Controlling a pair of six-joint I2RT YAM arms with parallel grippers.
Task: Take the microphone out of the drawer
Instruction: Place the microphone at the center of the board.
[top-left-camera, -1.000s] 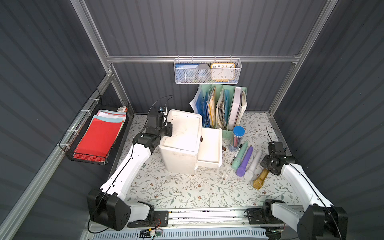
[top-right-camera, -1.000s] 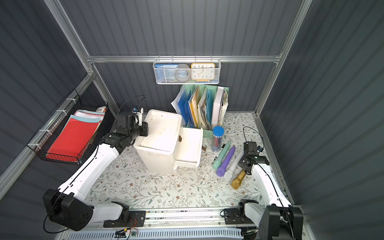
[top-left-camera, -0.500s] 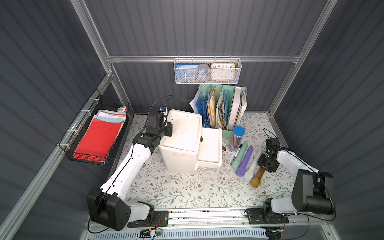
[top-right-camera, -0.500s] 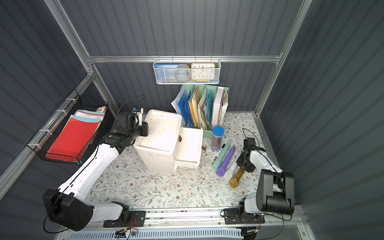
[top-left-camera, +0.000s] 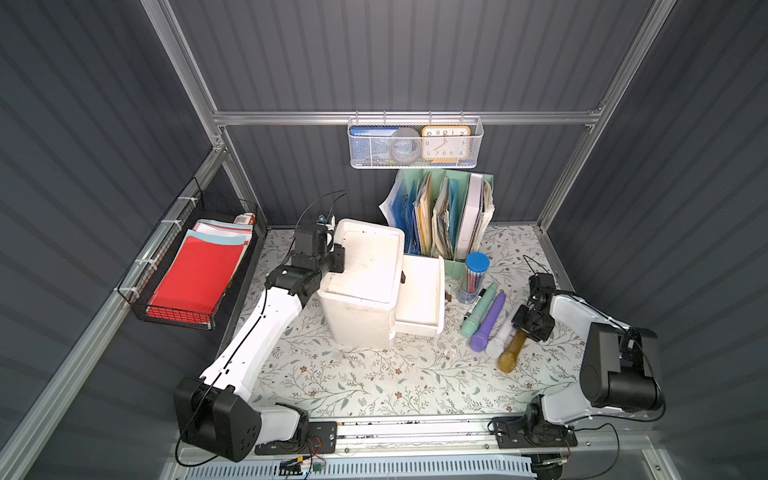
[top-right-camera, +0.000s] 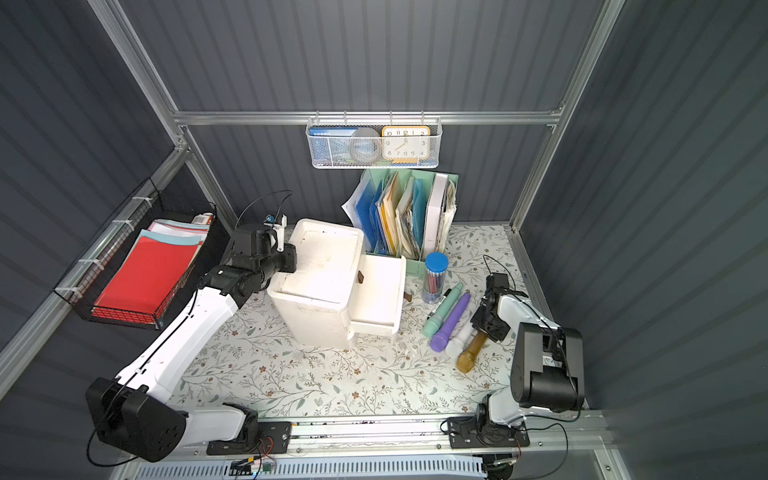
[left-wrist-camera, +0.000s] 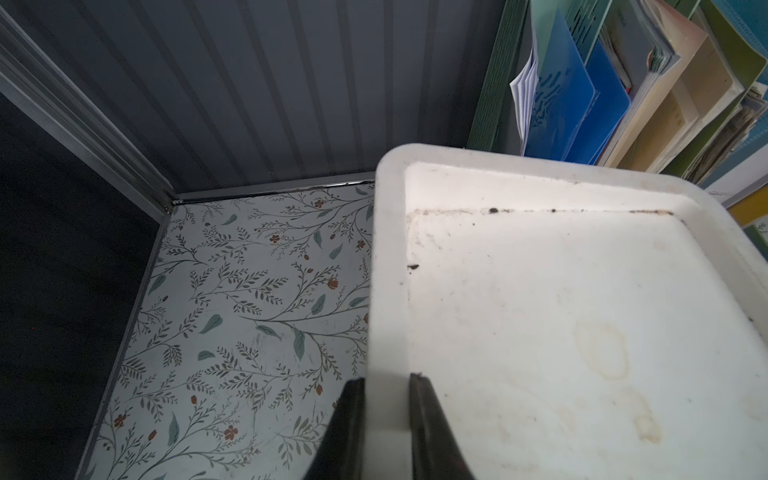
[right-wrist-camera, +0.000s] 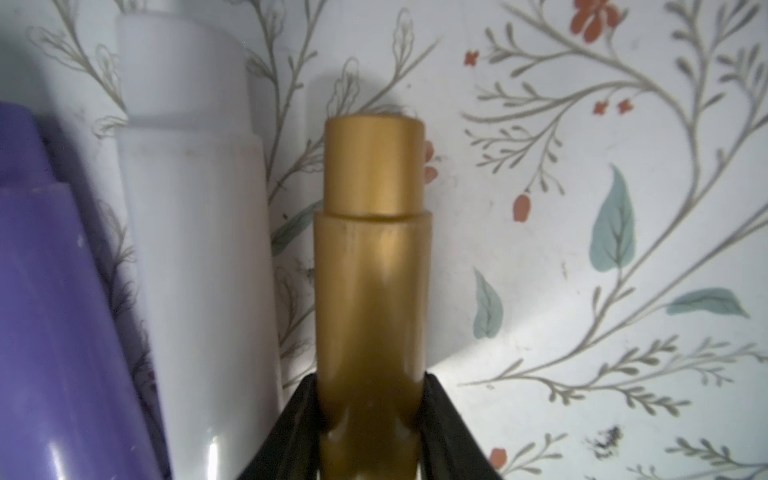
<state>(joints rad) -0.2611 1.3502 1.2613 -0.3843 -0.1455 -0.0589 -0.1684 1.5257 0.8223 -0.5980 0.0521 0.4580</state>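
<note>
Microphone (top-left-camera: 512, 355), gold, lies outside drawer (top-left-camera: 419, 286) on mat (top-left-camera: 353, 382) beside white mic (top-left-camera: 500, 338). R gripper (right-wrist-camera: 372, 399) clasps its handle; L gripper (left-wrist-camera: 386, 382) pinches cabinet rim (left-wrist-camera: 386, 291). Risk: jaws snagging on release could roll it into neighbours.

Gold microphone (right-wrist-camera: 370, 270); white drawer unit (top-left-camera: 365, 270); floral tabletop (top-left-camera: 353, 382); red paper (top-left-camera: 195, 278).

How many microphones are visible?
4, in a row on the mat beside the drawer: green mic, purple mic, white mic, gold mic in the right gripper. More may hide in the drawer.
</note>
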